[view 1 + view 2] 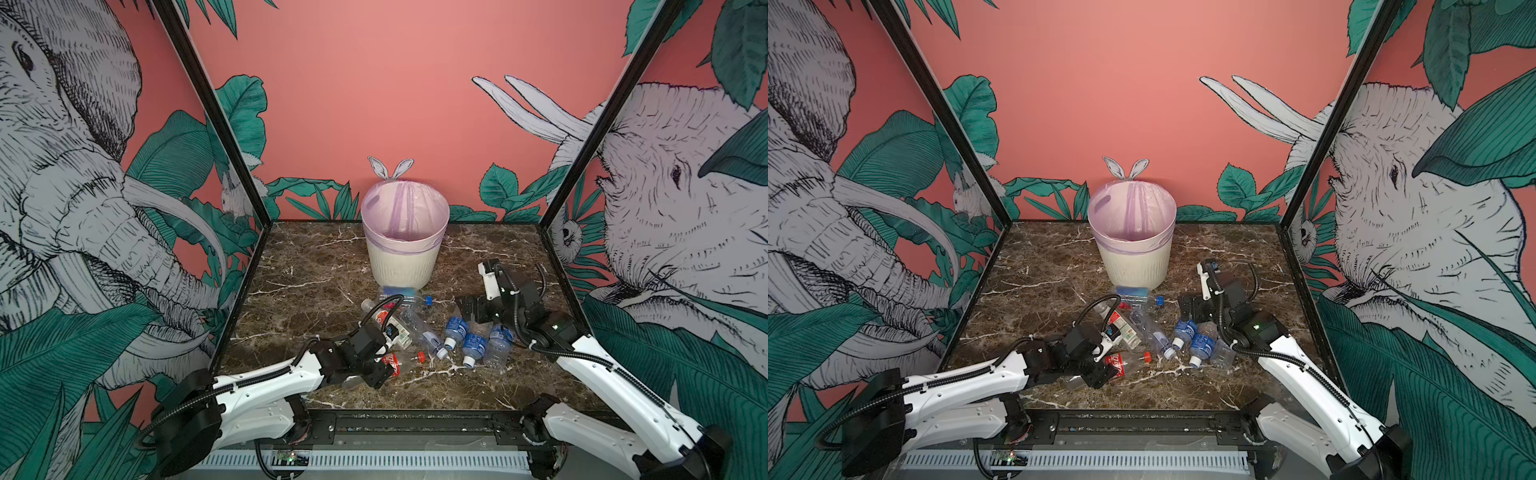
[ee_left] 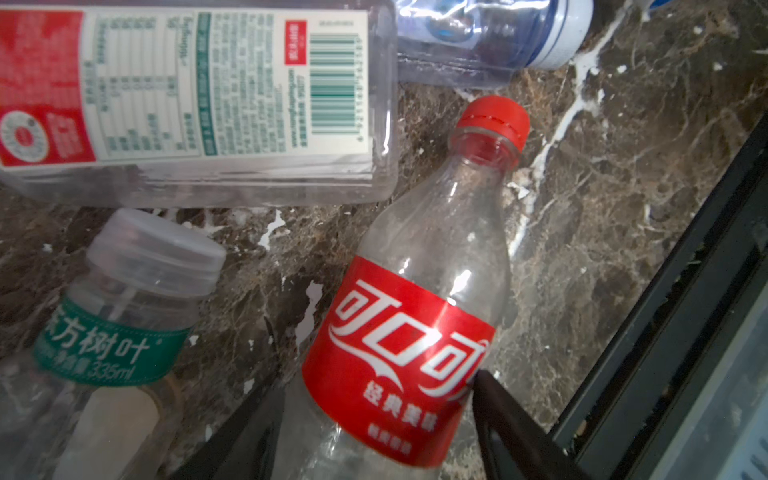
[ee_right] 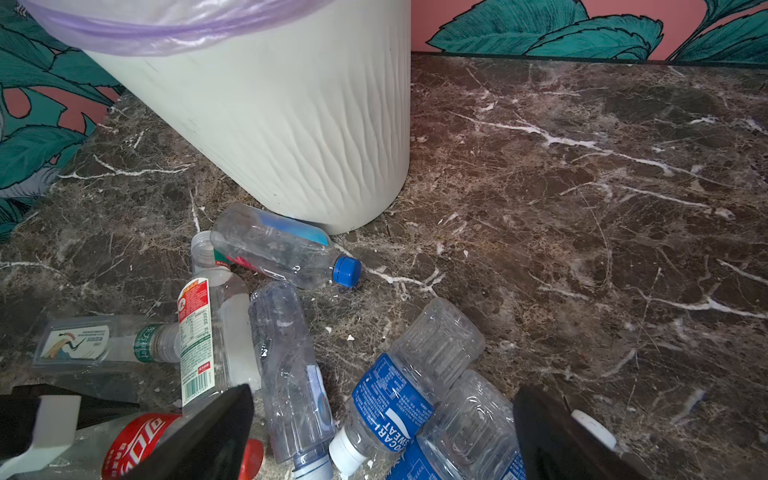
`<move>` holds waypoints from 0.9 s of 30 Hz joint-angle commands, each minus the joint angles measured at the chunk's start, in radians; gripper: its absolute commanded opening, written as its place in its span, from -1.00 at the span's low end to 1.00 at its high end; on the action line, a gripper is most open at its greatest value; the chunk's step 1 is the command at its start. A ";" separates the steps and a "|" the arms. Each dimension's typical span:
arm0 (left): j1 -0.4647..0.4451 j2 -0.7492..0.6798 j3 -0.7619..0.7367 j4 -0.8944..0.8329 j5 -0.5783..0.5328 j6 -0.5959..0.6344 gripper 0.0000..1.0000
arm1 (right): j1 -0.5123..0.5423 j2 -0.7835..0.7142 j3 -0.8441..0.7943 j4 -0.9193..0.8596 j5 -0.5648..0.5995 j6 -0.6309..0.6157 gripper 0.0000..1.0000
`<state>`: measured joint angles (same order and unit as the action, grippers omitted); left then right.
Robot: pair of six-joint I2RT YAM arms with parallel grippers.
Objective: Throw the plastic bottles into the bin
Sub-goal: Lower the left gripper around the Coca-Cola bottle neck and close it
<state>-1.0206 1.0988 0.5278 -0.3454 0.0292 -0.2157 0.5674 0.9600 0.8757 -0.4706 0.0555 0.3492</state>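
the left gripper [image 2: 374,386] straddles the cola bottle [image 2: 407,353]; pinching or not, i can't tell. the right gripper [image 3: 382,392] gapes, empty, over the other bottles [image 1: 473,345]. the bin [image 1: 405,266] stands well beyond both, seemingly with nothing in it yet.

1. A brown, white-veined marble tabletop [image 1: 316,266] carries everything.
2. The bin [image 1: 405,257] stands upright at back centre.
3. Clear plastic bottles [image 1: 473,345] lie jumbled in front of it.
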 commanded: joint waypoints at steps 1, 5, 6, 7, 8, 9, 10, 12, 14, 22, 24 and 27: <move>-0.012 0.016 0.026 -0.004 -0.015 0.012 0.45 | -0.005 -0.012 -0.017 0.031 0.004 0.008 0.99; -0.022 0.036 0.031 0.001 -0.019 0.016 0.46 | -0.012 -0.022 -0.024 0.025 0.005 0.008 0.99; -0.023 0.043 0.035 0.000 -0.021 0.018 0.47 | -0.013 -0.024 -0.026 0.023 0.003 0.010 0.99; -0.025 0.049 0.037 0.001 -0.025 0.018 0.49 | -0.014 -0.027 -0.028 0.023 0.003 0.010 0.99; -0.027 0.056 0.041 0.001 -0.028 0.018 0.51 | -0.015 -0.029 -0.030 0.022 0.004 0.011 0.99; -0.030 0.065 0.045 0.000 -0.029 0.018 0.53 | -0.016 -0.033 -0.033 0.023 0.007 0.012 0.99; -0.031 0.072 0.048 -0.001 -0.029 0.022 0.54 | -0.017 -0.037 -0.034 0.022 0.011 0.013 0.99; -0.035 0.085 0.052 0.000 -0.032 0.022 0.56 | -0.020 -0.045 -0.041 0.021 0.013 0.014 0.99; -0.037 0.096 0.055 0.003 -0.032 0.022 0.56 | -0.023 -0.050 -0.044 0.019 0.011 0.015 0.99; -0.044 0.138 0.068 0.007 -0.034 0.027 0.56 | -0.030 -0.060 -0.055 0.017 0.007 0.019 0.99; -0.045 0.150 0.073 0.006 -0.035 0.027 0.56 | -0.032 -0.061 -0.058 0.020 0.004 0.020 0.99; -0.050 0.164 0.080 0.005 -0.035 0.031 0.55 | -0.034 -0.064 -0.063 0.021 0.002 0.023 0.99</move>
<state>-1.0618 1.2583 0.5816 -0.3374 0.0059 -0.1974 0.5400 0.9119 0.8318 -0.4686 0.0559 0.3603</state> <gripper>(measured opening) 0.778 0.996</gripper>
